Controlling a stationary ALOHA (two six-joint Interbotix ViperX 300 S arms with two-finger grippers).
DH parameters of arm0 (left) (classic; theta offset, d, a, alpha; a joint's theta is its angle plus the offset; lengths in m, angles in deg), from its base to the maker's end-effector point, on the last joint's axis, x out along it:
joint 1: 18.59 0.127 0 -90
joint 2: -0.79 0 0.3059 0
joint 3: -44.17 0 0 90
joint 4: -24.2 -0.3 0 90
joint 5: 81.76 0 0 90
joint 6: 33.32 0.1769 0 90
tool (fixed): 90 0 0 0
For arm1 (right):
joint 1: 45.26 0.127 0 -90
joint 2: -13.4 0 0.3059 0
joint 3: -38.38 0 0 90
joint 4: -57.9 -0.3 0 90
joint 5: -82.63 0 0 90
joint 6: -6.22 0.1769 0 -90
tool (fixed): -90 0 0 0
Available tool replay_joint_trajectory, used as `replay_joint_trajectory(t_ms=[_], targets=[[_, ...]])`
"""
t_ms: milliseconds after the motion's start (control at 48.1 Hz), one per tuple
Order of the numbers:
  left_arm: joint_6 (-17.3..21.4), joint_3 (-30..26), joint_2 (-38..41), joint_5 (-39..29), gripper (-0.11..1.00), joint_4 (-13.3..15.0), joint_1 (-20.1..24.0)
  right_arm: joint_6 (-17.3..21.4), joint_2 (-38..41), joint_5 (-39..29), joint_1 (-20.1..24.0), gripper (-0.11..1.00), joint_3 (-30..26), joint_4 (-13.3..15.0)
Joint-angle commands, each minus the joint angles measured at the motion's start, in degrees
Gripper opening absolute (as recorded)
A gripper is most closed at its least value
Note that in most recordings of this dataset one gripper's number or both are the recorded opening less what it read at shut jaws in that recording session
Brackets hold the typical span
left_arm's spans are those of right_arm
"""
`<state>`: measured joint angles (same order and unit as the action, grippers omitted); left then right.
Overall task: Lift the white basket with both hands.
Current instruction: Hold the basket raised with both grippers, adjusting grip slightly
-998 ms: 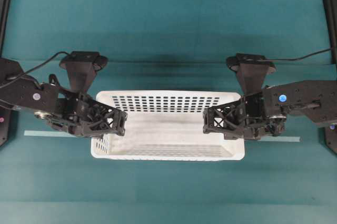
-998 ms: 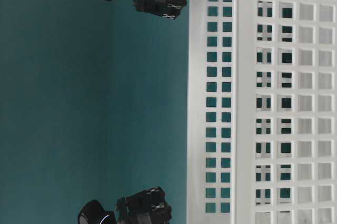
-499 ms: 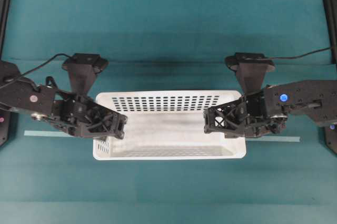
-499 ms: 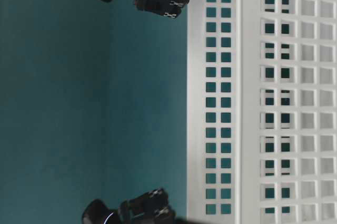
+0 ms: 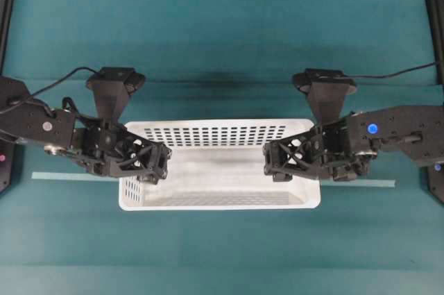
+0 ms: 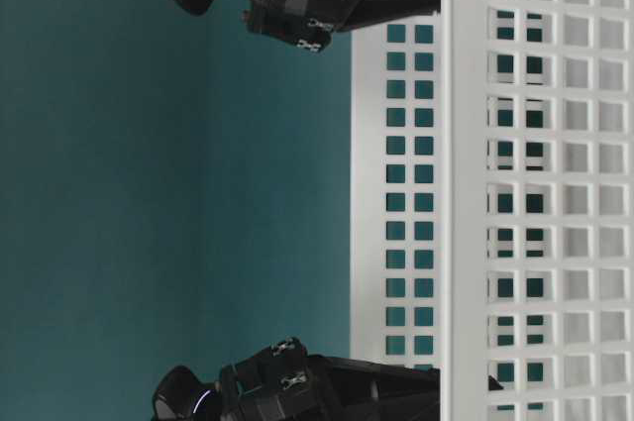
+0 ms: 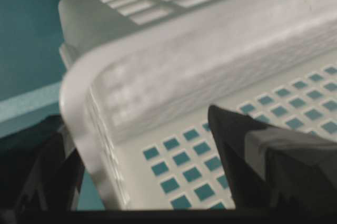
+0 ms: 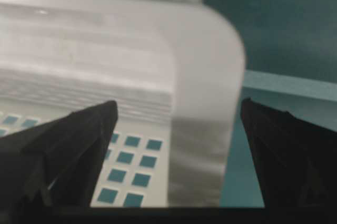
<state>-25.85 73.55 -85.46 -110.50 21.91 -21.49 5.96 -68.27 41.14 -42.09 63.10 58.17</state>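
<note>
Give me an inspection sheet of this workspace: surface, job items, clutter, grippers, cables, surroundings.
Surface: teal table with a pale tape strip running behind the basket's ends.
Job's things: white basket sits upright in the middle; its floor holds nothing.
Clutter: nothing seen.
Grippers: left gripper is open, one finger inside the basket's left end wall and one outside. Right gripper is open, straddling the right end wall the same way, with a finger inside.
Cables: one black cable loops to the left wrist camera, another to the right.
Surroundings: dark frame posts at the side edges.
</note>
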Motion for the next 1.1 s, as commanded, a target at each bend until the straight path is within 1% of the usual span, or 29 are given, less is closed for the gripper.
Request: replay_joint_trajectory(t_ms=[0,208,395,624,749,832,894,957,1040,1082], targets=[[0.35,-0.70,-1.05,0.18,0.86,-0.26,-0.09,-0.18,-0.53,-0.62,-0.44,0.96,-0.26,0.09],[2.72,-0.53,-5.62,-0.18,0.86,-0.18,-0.09,-0.79,-4.92,-3.34,-0.62,0.96,-0.18,0.09],[4.57,0.35,-10.28,-2.11,0.86,-0.18,0.00,-1.93,-10.55,-6.59,-1.14,0.96,0.18,0.18],[4.57,2.46,-16.70,-2.99,0.86,0.00,0.26,-2.11,-16.08,-6.68,-2.20,0.96,-0.09,1.76],[4.92,3.16,-20.30,-2.72,0.86,0.00,0.79,-2.81,-18.63,-5.01,-2.46,0.96,0.18,2.55],[5.71,3.60,-23.03,-2.11,0.86,0.00,0.88,-4.48,-20.57,-2.90,-2.46,0.96,0.53,2.55],[7.03,3.69,-25.31,-1.05,0.86,0.00,0.79,-6.33,-21.88,-1.23,-2.46,0.96,1.05,2.64],[8.79,3.78,-27.07,0.00,0.86,-0.09,0.79,-9.49,-23.20,1.58,-2.37,0.96,1.67,2.72],[12.04,3.87,-28.92,1.58,0.86,0.00,0.79,-13.80,-24.79,6.77,-2.46,0.96,2.64,2.99],[14.77,4.13,-30.06,2.81,0.86,-0.09,0.79,-16.00,-25.58,10.02,-2.46,0.96,3.16,3.08]])
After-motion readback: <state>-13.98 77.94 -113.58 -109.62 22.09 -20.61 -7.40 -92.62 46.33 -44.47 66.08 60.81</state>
